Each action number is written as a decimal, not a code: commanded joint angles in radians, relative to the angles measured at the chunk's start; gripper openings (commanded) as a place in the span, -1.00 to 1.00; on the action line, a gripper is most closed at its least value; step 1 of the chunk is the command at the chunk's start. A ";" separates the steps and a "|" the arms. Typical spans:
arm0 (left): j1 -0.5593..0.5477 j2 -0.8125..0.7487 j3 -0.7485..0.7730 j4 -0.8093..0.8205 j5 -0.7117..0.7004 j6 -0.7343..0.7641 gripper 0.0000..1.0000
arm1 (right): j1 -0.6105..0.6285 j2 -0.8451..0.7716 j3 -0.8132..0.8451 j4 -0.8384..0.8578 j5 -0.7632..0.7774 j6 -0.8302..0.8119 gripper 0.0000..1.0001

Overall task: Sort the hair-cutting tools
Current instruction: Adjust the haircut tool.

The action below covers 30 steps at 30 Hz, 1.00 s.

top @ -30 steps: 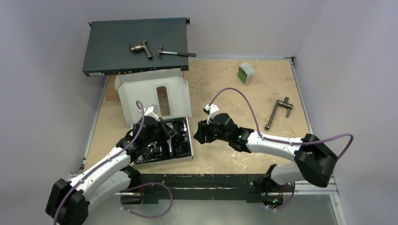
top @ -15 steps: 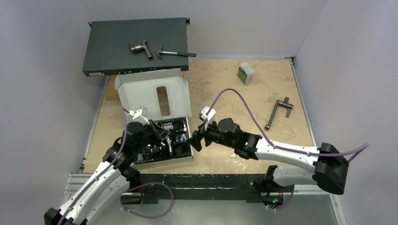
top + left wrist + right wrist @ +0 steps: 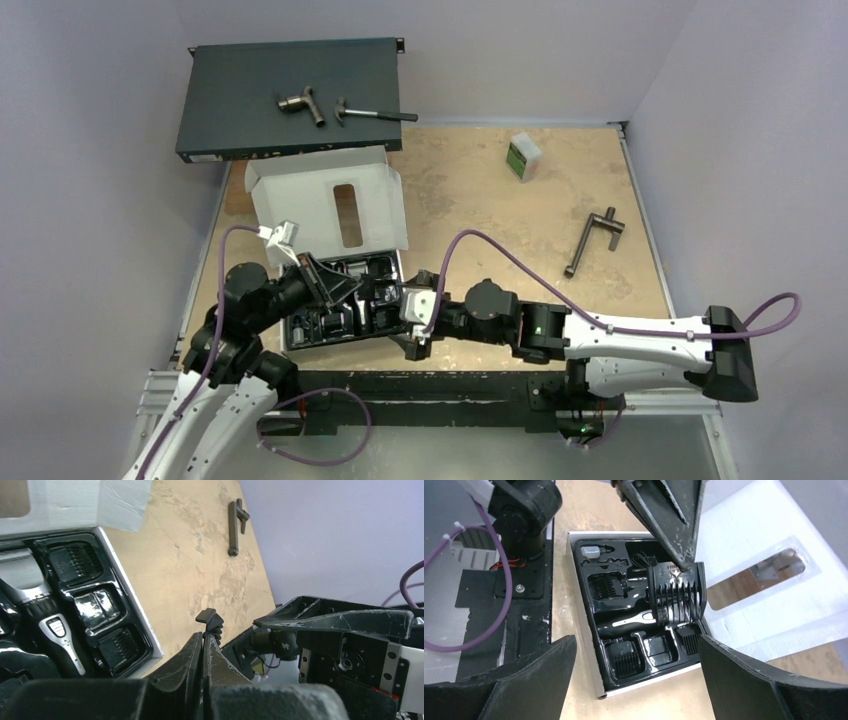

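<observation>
Toothed black comb attachment (image 3: 676,600), slim black-and-silver clipper (image 3: 633,620), glossy black tray (image 3: 585,605)

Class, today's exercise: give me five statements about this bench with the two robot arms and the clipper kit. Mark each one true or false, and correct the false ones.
1. The left hand is shut on a comb attachment over the tray. True.
2. The right hand grips the clipper. False: it is open and empty; the clipper lies in the tray.
3. The hammer lies on the dark flat unit at the back. True.
4. The T-shaped handle lies on that unit too. False: it lies on the bare table, to the right.
5. The box lid is shut over the tray. False: it stands open behind the tray.
</observation>
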 commanded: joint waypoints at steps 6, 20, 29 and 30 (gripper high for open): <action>0.009 0.048 0.094 -0.018 0.156 0.065 -1.00 | 0.060 0.026 0.099 -0.026 0.125 -0.160 0.78; 0.010 0.005 0.068 -0.006 0.155 0.106 -1.00 | 0.051 0.142 0.165 0.081 0.096 -0.076 0.79; 0.008 -0.004 0.048 0.010 0.154 0.098 -1.00 | 0.029 0.185 0.204 0.082 0.109 -0.081 0.70; 0.008 -0.004 0.047 0.011 0.155 0.097 -1.00 | 0.028 0.190 0.210 0.075 0.107 -0.086 0.67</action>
